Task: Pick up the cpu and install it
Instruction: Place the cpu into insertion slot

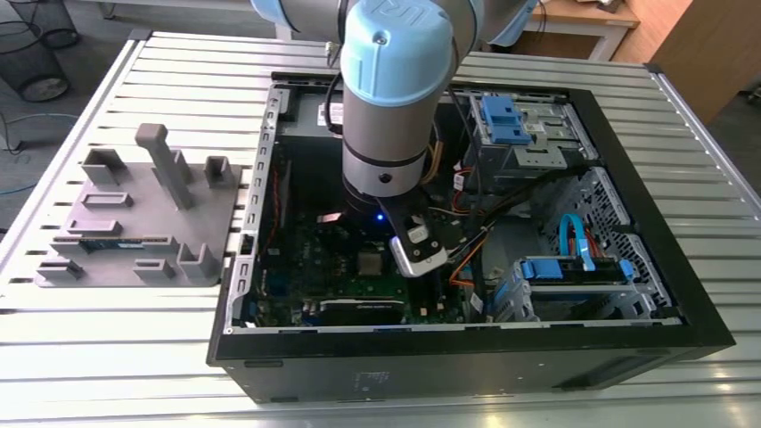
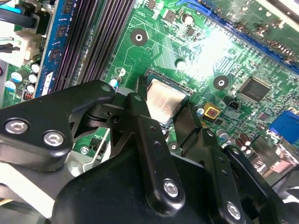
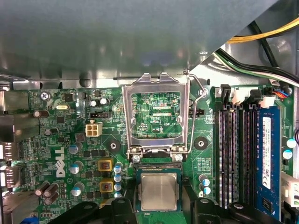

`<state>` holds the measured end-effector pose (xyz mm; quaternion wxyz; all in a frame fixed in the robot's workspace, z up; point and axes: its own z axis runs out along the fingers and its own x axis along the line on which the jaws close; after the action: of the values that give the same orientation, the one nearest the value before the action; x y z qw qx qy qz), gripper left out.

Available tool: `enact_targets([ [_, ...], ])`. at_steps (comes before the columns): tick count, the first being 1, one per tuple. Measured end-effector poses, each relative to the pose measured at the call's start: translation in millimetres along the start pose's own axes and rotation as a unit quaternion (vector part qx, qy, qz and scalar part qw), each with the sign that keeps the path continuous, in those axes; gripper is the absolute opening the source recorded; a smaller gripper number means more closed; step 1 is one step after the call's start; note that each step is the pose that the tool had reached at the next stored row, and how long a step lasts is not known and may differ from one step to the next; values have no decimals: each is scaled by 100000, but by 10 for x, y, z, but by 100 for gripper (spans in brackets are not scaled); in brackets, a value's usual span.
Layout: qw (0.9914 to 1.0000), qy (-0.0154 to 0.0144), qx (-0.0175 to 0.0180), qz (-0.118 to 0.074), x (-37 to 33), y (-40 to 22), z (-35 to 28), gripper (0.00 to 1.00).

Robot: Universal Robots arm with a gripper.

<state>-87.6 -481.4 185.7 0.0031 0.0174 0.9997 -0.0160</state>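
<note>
While the pincer (image 2: 164, 95) straddles the one cpu (image 2: 164, 106) in the socket (image 2: 155, 73) of the motherboard (image 2: 154, 44), we cannot tell whether it grips.
First wrist view adds one raised load plate (image 3: 156, 84) at the socket's edge, one blue memory stick (image 3: 268, 158); exterior view, one open case (image 1: 476, 349).

**Cpu (image 3: 159, 191) laid flat in the socket (image 3: 159, 166)**

A small square chip with a matte silver-grey metal top is shown lying level inside the black socket on the green motherboard (image 3: 114, 140), its edges squared to the socket walls. The hinged metal retention frame (image 3: 127, 116) just beside it is swung open, so the top is left uncovered.
</note>
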Motion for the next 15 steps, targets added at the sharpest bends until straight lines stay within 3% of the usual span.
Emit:
enact_targets([
  [5, 100000, -48, -34, -11, -3, 1, 3, 48],
  [8, 100000, -19, -54, -21, -4, 2, 4, 60],
  [11, 100000, 2, -6, -1, -2, 1, -1, 60],
  [15, 100000, 1, 32, 0, -2, -2, -56, 60],
])
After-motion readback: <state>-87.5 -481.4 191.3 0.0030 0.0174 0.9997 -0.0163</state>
